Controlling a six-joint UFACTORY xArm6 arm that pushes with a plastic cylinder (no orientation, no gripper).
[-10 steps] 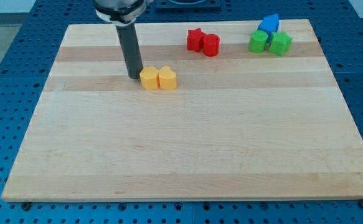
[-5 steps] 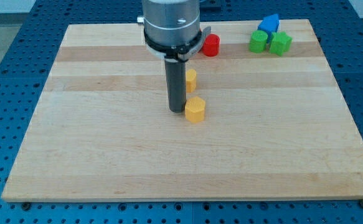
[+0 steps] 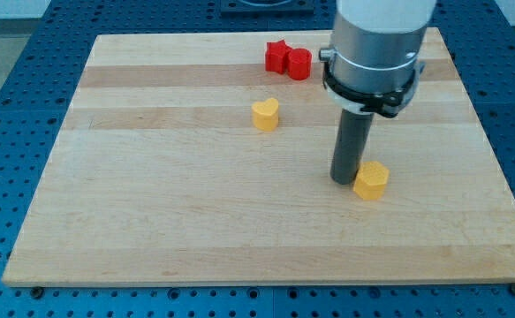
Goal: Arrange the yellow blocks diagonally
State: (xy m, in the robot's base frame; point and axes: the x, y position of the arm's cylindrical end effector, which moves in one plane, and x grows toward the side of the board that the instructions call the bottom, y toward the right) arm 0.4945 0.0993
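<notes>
A yellow heart-shaped block [image 3: 265, 114] lies on the wooden board [image 3: 151, 203] a little above its middle. A yellow hexagonal block [image 3: 371, 180] lies lower and to the view's right of it. My tip [image 3: 344, 180] rests on the board, touching the left side of the hexagonal block. The two yellow blocks are well apart, on a line slanting down to the view's right.
A red star block [image 3: 278, 56] and a red cylinder [image 3: 299, 64] sit together near the board's top edge. The arm's grey body [image 3: 376, 40] covers the board's top right corner, hiding whatever lies there.
My tip has pushed the yellow hexagonal block down and to the view's right, away from the heart block. The heart block has shifted slightly right. The arm now hides the green and blue blocks.
</notes>
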